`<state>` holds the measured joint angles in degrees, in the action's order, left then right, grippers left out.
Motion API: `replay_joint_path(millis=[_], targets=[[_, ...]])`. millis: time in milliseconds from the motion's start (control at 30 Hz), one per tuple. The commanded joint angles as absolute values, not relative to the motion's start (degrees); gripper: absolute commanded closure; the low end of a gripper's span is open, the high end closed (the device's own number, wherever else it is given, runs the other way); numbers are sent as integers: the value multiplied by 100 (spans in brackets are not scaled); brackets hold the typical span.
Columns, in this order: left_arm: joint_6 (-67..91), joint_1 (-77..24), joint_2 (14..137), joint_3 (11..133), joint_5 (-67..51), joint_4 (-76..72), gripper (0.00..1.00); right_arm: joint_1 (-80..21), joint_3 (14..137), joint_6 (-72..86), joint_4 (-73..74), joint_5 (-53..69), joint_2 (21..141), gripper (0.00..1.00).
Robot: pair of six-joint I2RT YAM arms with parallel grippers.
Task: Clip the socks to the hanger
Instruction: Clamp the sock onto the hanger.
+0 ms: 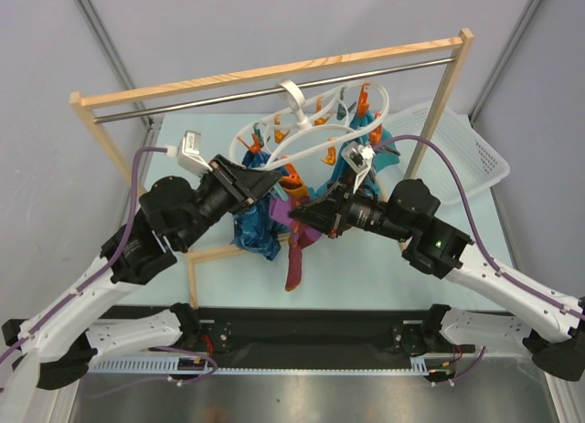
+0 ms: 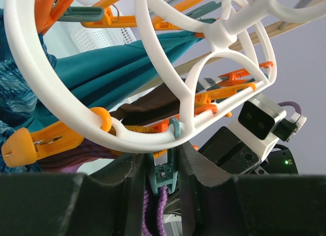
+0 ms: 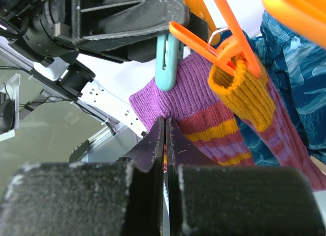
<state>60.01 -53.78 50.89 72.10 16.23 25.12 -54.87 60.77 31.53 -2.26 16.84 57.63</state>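
The white looped hanger (image 1: 306, 121) hangs from the rack bar with orange and teal clips. My left gripper (image 2: 162, 180) is shut on the handles of a teal clip (image 2: 165, 176) under the hanger ring (image 2: 147, 139). Purple knit (image 2: 153, 210) sits at that clip's mouth. My right gripper (image 3: 166, 129) is shut on the edge of a magenta-purple striped sock (image 3: 204, 101), holding it up against the teal clip (image 3: 167, 62). An orange clip (image 3: 219, 47) grips a second striped sock (image 3: 244, 96) by its orange cuff. A dark brown sock (image 2: 153, 106) hangs behind.
The wooden-framed rack (image 1: 274, 71) with its metal bar carries the hanger. Blue-teal patterned cloths (image 1: 256, 227) hang from other clips between the arms. A white basket (image 1: 462, 149) stands at the back right. The two grippers (image 1: 288, 199) meet close together under the hanger.
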Motion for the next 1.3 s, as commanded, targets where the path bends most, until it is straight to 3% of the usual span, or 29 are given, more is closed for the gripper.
replay_joint_path(millis=[0,433,533,633,667,800,1067,1267], targets=[[6038,-5405,5098,7137,1310,2575,100,-5467,6328,3217,-677,1688,5669,100],[6038,-5405,4940,6926,1266,2382,99,-5449,6372,3252,-852,1723,5836,100],[6064,-5405,4887,6891,1239,2329,89,-5423,6416,3243,-879,1749,5880,100],[6056,-5405,4869,6882,1239,2285,71,-5388,6442,3296,-923,1810,5959,100],[6056,-5405,4843,6873,1265,2294,61,-5379,6442,3313,-940,1819,5985,100],[6064,-5397,4755,6794,1327,2285,41,-5326,6442,3348,-1019,1828,6055,100],[5916,-5396,4615,6759,1468,2329,19,-5256,6460,3384,-1134,1925,6231,100],[5617,-5396,4272,6697,1486,2435,10,-5115,6688,3288,-485,1951,6477,69]])
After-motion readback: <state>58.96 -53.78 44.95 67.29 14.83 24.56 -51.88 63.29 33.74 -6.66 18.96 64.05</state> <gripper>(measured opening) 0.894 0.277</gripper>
